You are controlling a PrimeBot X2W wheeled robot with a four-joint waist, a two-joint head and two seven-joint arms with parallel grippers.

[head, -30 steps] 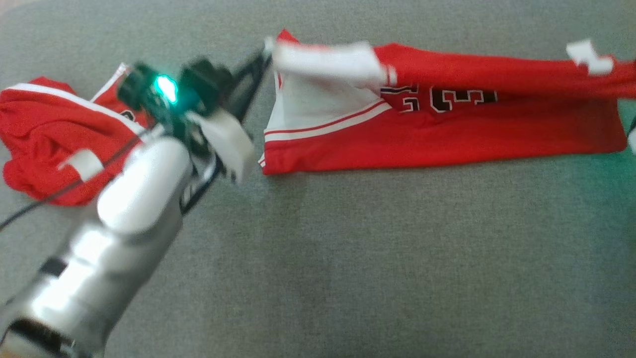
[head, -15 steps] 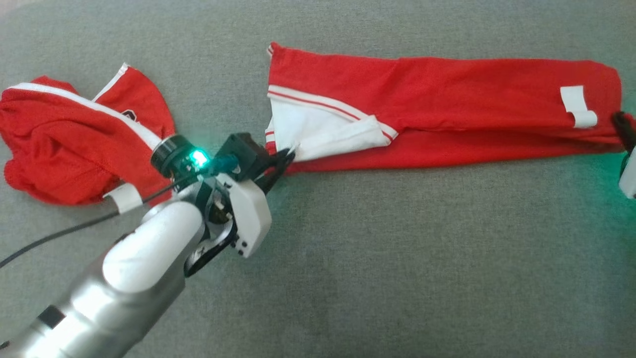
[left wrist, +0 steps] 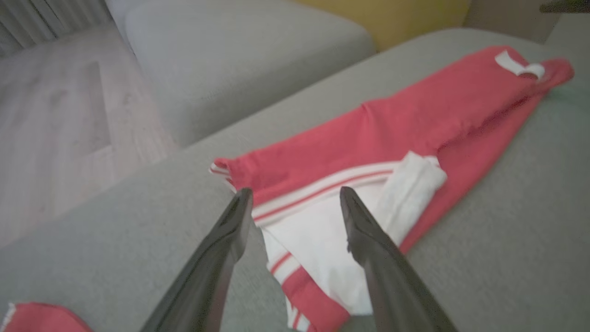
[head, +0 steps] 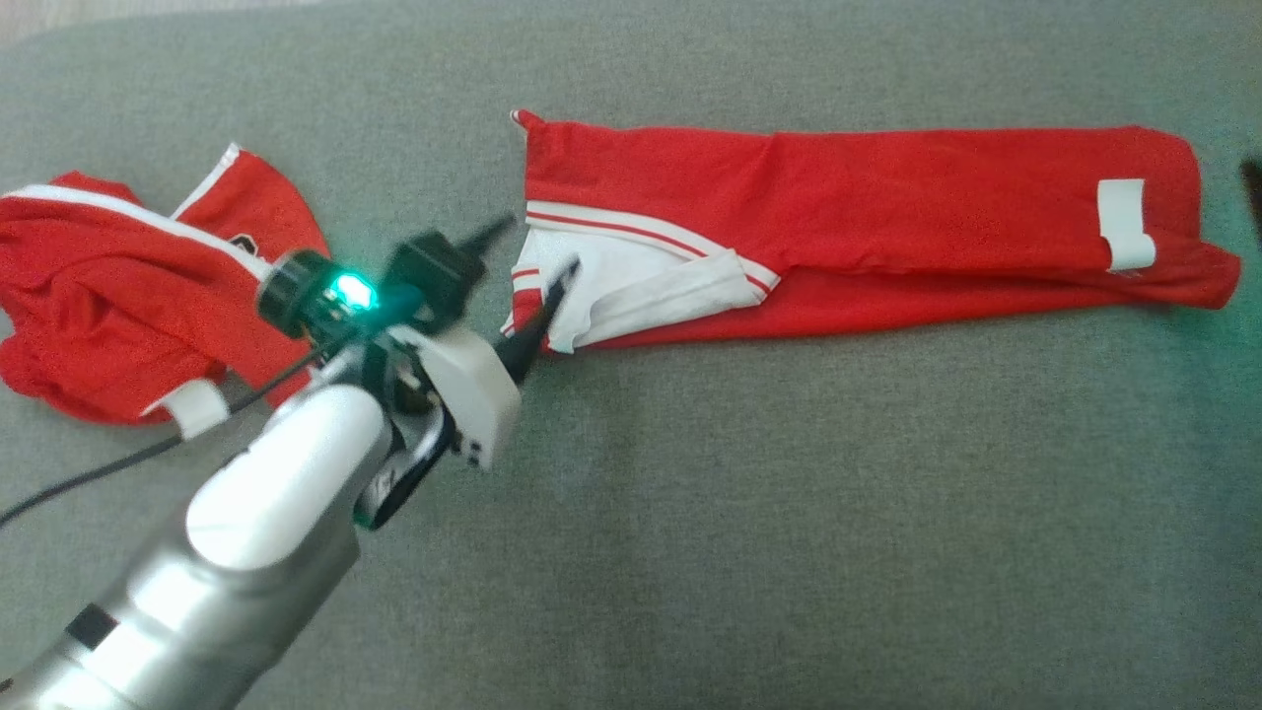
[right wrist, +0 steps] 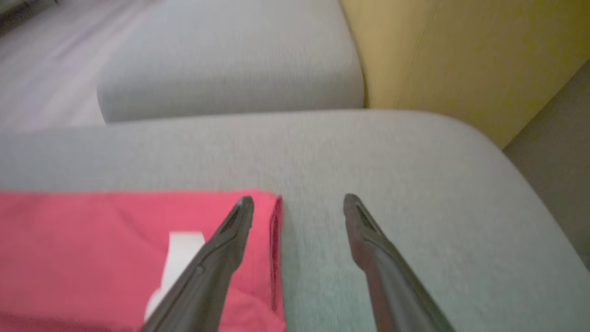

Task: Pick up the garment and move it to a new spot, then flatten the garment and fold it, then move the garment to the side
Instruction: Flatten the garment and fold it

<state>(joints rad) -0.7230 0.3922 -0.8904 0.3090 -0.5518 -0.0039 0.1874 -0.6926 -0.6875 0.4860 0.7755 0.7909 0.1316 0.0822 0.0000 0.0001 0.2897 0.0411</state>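
Garment (head: 887, 187) forms a long red white-trimmed strip on woven grey cushion (head: 789, 493); left fingers (left wrist: 216, 258) and right fingers (right wrist: 216, 263) spread.

Parted jaws over garment (right wrist: 83, 230) edge

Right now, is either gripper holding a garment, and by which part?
Nothing is held. The left gripper has open jaws at the white-trimmed end of the folded red garment; the right gripper has open jaws at its other end.

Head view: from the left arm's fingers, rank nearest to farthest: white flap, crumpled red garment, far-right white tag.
1. White flap, right beside the left fingers.
2. Crumpled red garment, off to their left.
3. Far-right white tag, at the long garment's other end.
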